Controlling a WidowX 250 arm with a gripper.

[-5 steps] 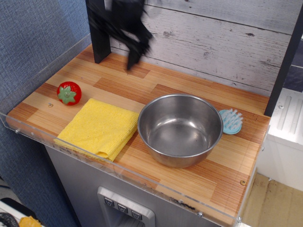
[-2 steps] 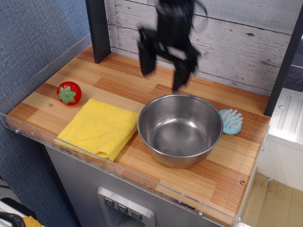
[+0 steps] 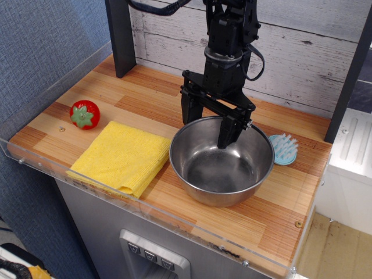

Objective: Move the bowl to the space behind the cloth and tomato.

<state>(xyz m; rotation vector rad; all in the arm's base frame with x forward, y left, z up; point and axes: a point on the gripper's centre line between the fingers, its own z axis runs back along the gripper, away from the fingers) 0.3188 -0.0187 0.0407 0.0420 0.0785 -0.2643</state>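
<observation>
The black robot hand (image 3: pixel 208 127) hangs wide open over the back rim of the big shiny steel bowl (image 3: pixel 221 160) on the wooden desk (image 3: pixel 145 99). I think it must squeeze next.

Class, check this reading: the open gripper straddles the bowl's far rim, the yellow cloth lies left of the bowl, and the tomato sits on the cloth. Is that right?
Not quite. The tomato is not on the cloth; it rests on the bare wooden counter just beyond the cloth's far left corner, as observation.image shows. The open gripper does straddle the bowl's far rim, and the cloth does lie left of the bowl.
</observation>
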